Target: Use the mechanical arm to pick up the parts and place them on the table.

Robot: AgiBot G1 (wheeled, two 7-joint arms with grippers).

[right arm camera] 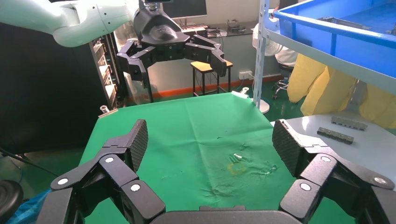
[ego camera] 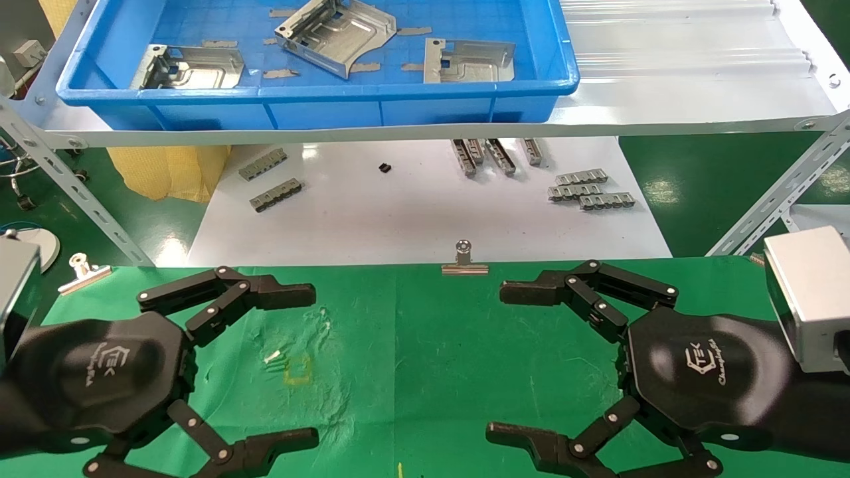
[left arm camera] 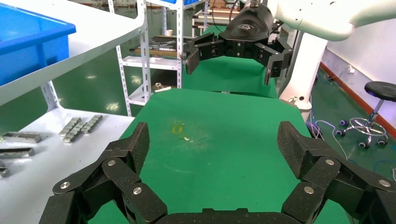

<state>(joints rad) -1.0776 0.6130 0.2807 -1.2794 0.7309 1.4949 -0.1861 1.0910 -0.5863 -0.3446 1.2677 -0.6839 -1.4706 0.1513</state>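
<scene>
Green cloth-covered surface, wrinkled, with faint yellow square mark left of centre. Glossy white board beyond its far edge, at lower level. Blue plastic tray on white shelf above the board.

Left hand high over left part of the surface, hexagonal palm up, link fingers spread wide apart, holding nothing. Right hand mirrored over right part, fingers likewise spread wide, empty. Both well short of the tray. Seen also from each wrist: own fingers apart in foreground, opposite hand hovering across the cloth; same from the right wrist, left hand opposite.

Three silver parts inside the tray: left part lying flat, middle part tilted on its flanges, right part flat near the front wall.

Grey toothed strips in small groups on the white board. Binder clip at middle of the surface's far edge; second clip at the left corner. Small black piece on the board.
</scene>
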